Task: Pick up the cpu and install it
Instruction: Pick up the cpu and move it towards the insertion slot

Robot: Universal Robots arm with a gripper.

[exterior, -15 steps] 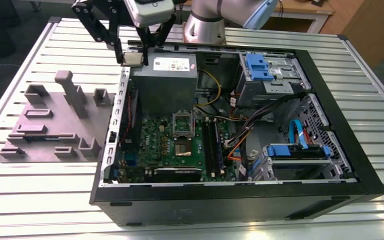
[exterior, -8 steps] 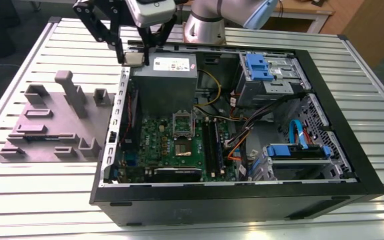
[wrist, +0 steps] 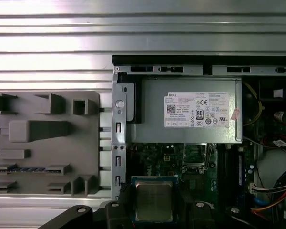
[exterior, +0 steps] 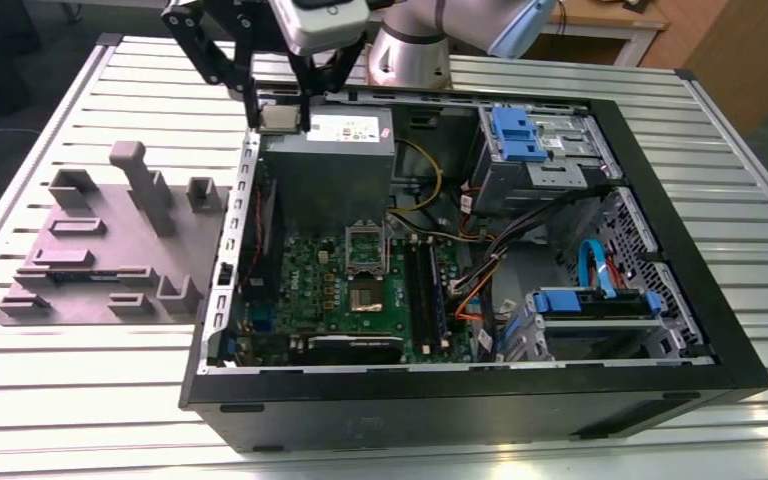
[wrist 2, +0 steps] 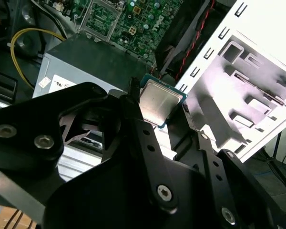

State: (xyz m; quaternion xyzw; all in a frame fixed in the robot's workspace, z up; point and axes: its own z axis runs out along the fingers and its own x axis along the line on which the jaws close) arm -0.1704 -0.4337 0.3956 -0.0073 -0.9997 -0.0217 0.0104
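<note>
Between gripper (wrist 2: 161, 112) jaws — cpu (wrist 2: 157, 100) clamped.

Small flat square cpu (wrist 2: 159, 102): pale silver-grey metal top, smooth satin sheen, green board edge. Black linked gripper (wrist 2: 159, 100): matt finish, bright metal screws. Ribbed silver table (exterior: 91, 400): metal slats, semi-glossy. Grey moulded fixture tray (exterior: 91, 250): matt plastic. Black computer case (exterior: 491, 400): matt painted shell, bare metal inner frame. Grey power supply box (wrist: 152, 129): dull sheet metal, 1 white paper label (wrist: 198, 109). Blue drive latches (exterior: 511, 135): smooth plastic.
</note>
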